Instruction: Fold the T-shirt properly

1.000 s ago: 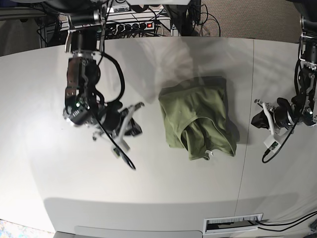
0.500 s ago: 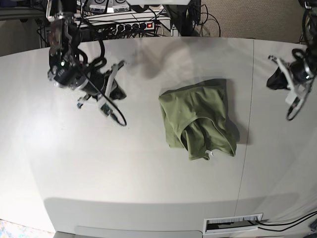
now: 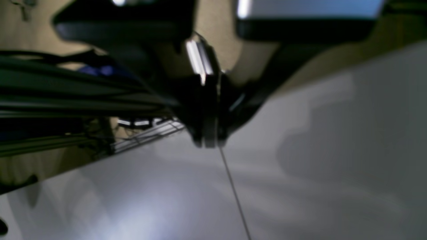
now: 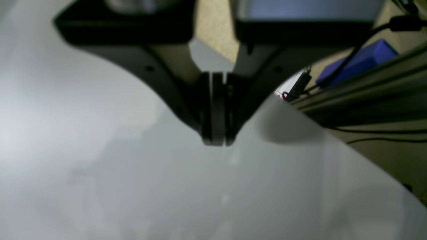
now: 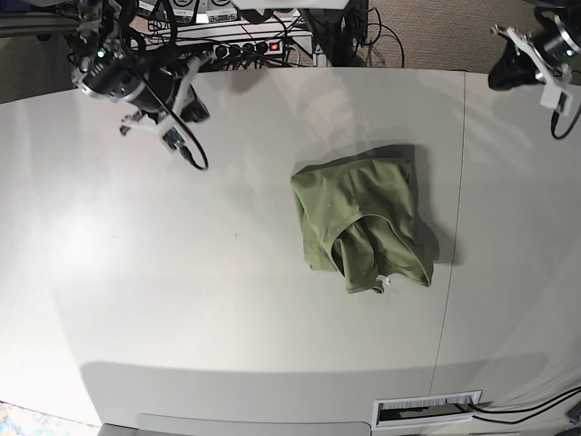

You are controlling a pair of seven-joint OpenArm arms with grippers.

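Both arms have swung up and back toward the far corners of the tabletop (image 5: pixel 136 300) since the earlier frames, leaving the garment as it lay. Jaws of the left gripper (image 3: pixel 208 141) are clenched on nothing, as the left wrist view shows them pressed together over bare surface; those of the right gripper (image 4: pixel 216 141) are likewise pressed together and empty. In the base view I see the right gripper (image 5: pixel 186 104) near the power strip (image 5: pixel 245 45) and the left gripper (image 5: pixel 510 68) at the opposite far edge, both well apart from the T-shirt (image 5: pixel 363 213). I judge this a retreat after folding; done well, the arms clear without touching cloth. The T-shirt lies mid-tabletop as a compact olive bundle, its lower edge uneven, a dark fold gaping, a small white tag (image 5: pixel 385 282) showing.
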